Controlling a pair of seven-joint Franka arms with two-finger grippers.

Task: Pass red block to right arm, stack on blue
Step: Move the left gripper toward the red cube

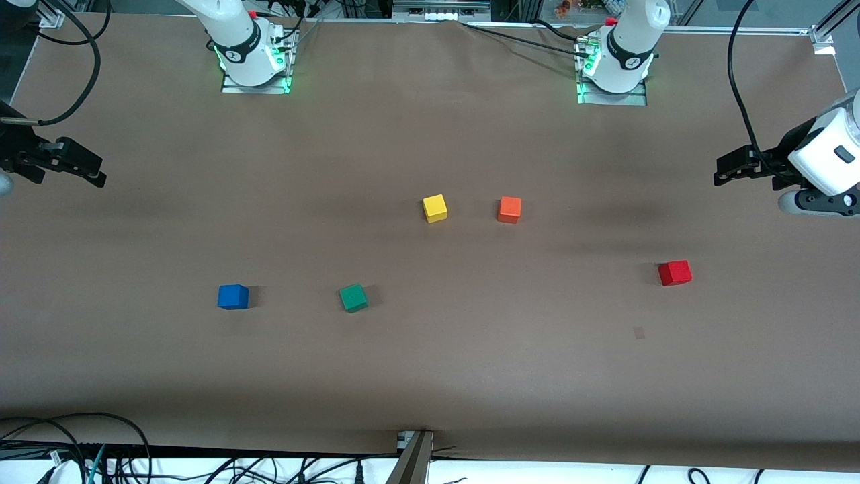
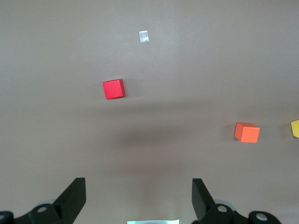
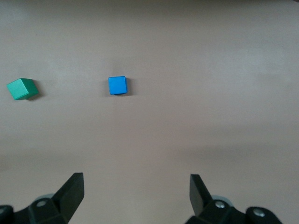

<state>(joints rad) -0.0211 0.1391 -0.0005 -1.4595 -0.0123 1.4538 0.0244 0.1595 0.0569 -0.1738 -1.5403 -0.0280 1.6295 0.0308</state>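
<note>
Front view: nothing's started yet. You've got the small bright red cube sitting alone on the brown paper-covered table toward the left arm's end, and the small solid blue cube toward the right arm's end, well apart from it. That spacing is prob. why a handover is needed: each cube lies at its own arm's end. Between them sit a green cube beside the blue one, plus a yellow cube and an orange cube farther from the camera, mid-table. The left gripper hangs over the table edge at its own end, jaws spread, empty. The right gripper waits over the table's edge at its own end, also spread wide w/ nothing in it.

Left wrist view: the red cube lies ahead of the open fingers, clear all round. A small pale tape patch lies near it on the paper; orange cube is well off to the side, so no obstruction to your descent, I'd judge.

Right wrist view: blue cube sits ahead of the spread fingers. The green cube is near it; watch that one when you stack.
</note>
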